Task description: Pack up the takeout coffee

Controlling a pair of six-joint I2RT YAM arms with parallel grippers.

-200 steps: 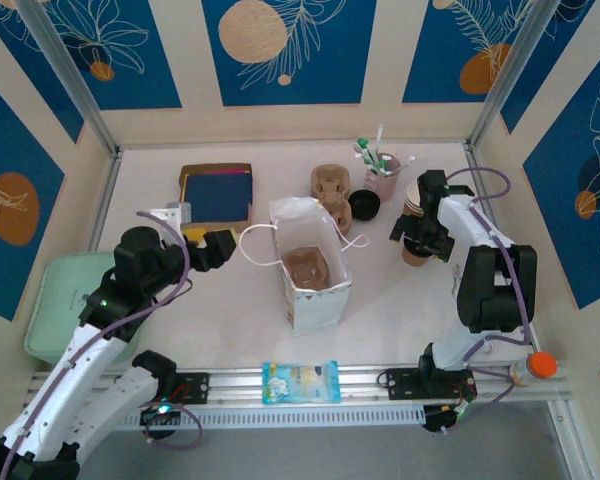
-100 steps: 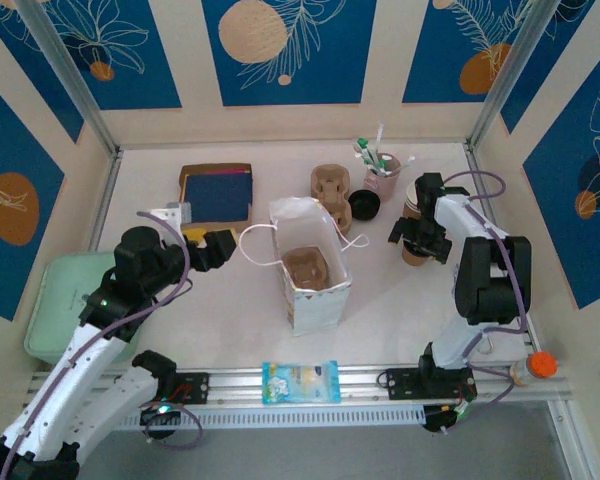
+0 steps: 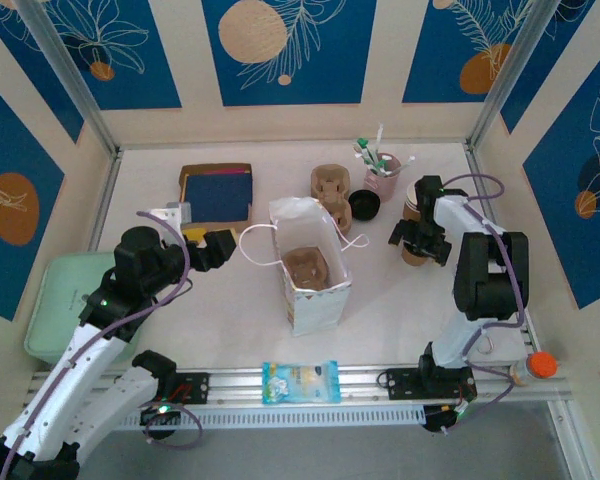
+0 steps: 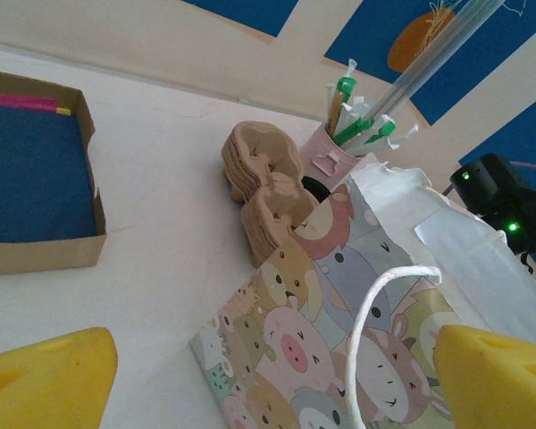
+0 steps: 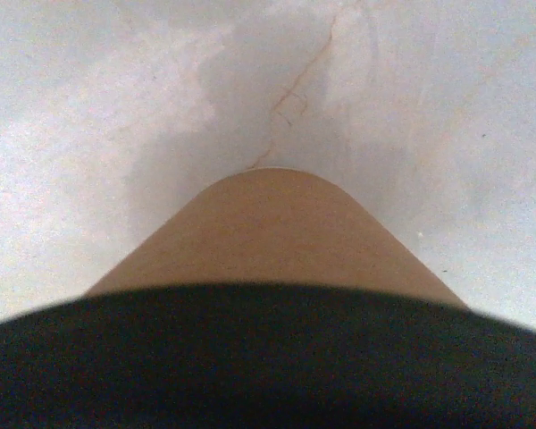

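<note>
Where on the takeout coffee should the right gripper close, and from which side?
Probably across its side wall near the rim, from straight above: the takeout coffee stands upright and tapers downward, and the open right gripper hangs over it.

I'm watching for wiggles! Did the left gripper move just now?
No. The left gripper stays open in the same spot, just left of the paper bag's white handle.

Kraft-brown takeout coffee (image 5: 272, 237) close up, tapering toward pale table (image 5: 80, 98), thin crack-like line (image 5: 297, 85) beyond it, dark blur (image 5: 268, 366) below
</note>
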